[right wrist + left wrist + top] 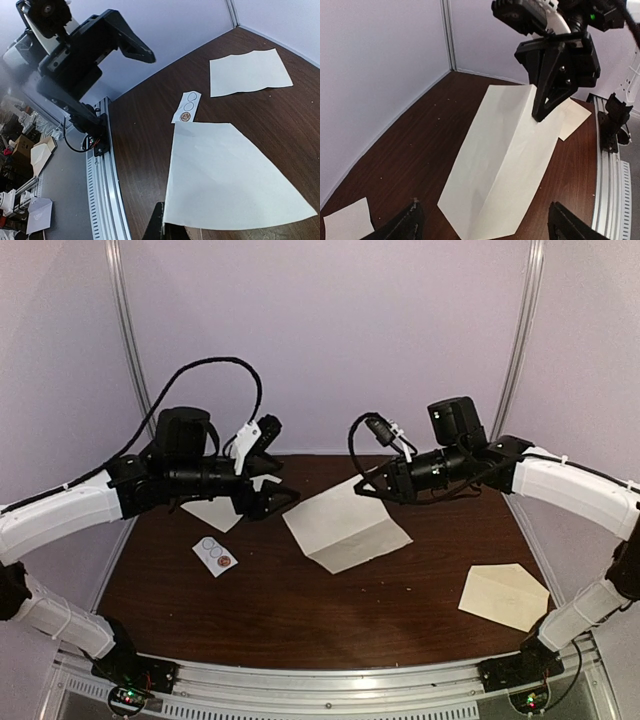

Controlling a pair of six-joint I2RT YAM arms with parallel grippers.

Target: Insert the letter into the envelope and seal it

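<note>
Barely begun: the creased letter point(350, 530) hangs above the counter point(300, 625), the right tool point(358, 488) pinched shut on its far corner, the left tool point(272, 480) spread apart beside it, and the envelope point(505, 595) (apparently unfilled) sits well apart at the near right, so inserting and sealing remain.

Paper on a wood-look bench, plastic arms above.
The bench point(400, 590) is dark brown and wood-like, with a soft sheen. The letter point(345, 530) is white matt paper, sharply creased. The envelope point(505, 595) is cream matt paper and looks smooth. The left gripper point(275, 468) and right gripper point(360, 488) are matt black plastic, the arm shells point(60, 515) smooth white plastic, and the front rail point(330, 680) pale metal.
</note>
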